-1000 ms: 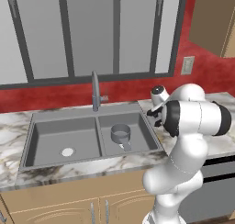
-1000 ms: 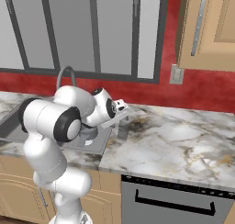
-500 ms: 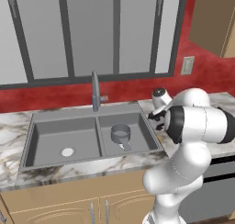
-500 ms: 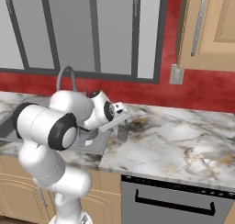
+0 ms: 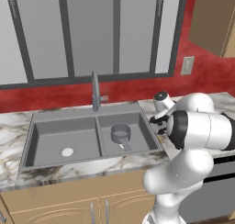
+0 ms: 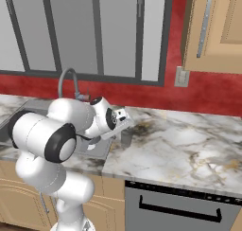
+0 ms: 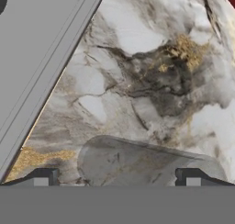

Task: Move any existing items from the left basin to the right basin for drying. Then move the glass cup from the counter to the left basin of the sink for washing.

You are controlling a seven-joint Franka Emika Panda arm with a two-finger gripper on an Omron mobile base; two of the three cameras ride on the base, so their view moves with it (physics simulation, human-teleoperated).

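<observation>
Glass cup (image 7: pixel 142 165) stands upright on the worktop (image 7: pixel 151 71) at bottom centre of the hand view, beyond the two tips of the jaws, which are spread apart and not yet clamped, beside the sink (image 5: pixel 92 136).

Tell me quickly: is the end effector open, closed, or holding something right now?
End effector: open, fingertips spread apart, short of the glass cup on the counter, not yet closed on it.
</observation>
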